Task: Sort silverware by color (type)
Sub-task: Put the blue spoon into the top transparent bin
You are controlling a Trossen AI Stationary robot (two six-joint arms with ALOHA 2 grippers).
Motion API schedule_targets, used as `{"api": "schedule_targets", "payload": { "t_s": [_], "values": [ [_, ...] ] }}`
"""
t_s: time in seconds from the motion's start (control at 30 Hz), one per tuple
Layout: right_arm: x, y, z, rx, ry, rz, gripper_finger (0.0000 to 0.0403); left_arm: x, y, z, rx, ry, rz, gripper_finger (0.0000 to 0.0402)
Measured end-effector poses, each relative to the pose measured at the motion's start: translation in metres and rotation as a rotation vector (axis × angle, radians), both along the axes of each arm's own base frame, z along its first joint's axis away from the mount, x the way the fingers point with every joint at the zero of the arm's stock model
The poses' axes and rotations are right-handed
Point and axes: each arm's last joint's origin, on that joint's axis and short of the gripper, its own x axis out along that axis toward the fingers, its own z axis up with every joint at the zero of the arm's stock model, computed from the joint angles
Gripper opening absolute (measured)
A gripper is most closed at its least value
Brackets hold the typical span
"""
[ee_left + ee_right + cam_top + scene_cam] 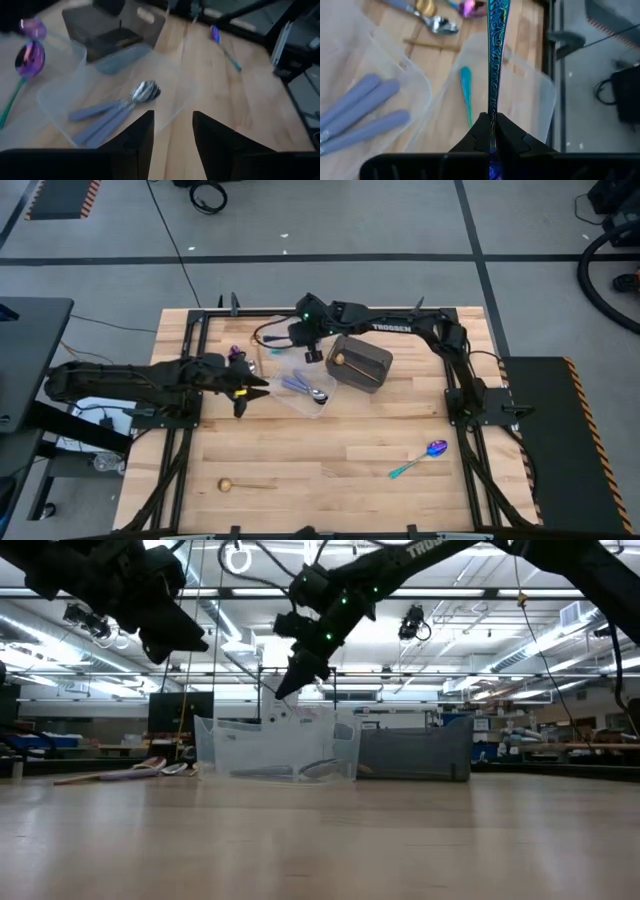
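Lavender-handled spoons (107,117), gold spoon (243,484), teal/purple spoon (420,458), swirl-patterned iridescent spoon (496,55).

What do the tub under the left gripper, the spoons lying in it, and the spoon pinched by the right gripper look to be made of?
The tub looks like clear thin plastic: the wood shows through its walls. The spoons in it have shiny, mirror-like bowls, probably polished metal, with matte lavender handles, perhaps coated or plastic. The spoon held by the right gripper shows an iridescent blue-green handle with a swirled pattern, likely metal with a rainbow finish.

A clear plastic tub (275,750) stands on the desk (320,840) with spoons (320,769) lying inside, a dark bin (415,755) touching its side. Two dark arms hang above; more spoons (130,773) lie off to one side.
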Motion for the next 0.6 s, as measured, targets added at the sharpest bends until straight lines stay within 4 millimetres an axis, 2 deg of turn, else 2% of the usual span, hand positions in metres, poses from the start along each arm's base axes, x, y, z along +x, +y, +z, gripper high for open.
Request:
{"api": "schedule_targets", "payload": {
  "t_s": [0.23,0.6],
  "values": [
    [-0.009,-0.031,-0.016,0.063,0.025,0.018,0.0016,-0.006,-0.002,0.005,0.006,-0.03,-0.008,0.0142],
    [-0.025,-0.056,-0.023,0.148,0.011,0.054,0.0016,-0.005,-0.001,0.007,0.025,-0.046,0.014,0.0142]
  ]
}}
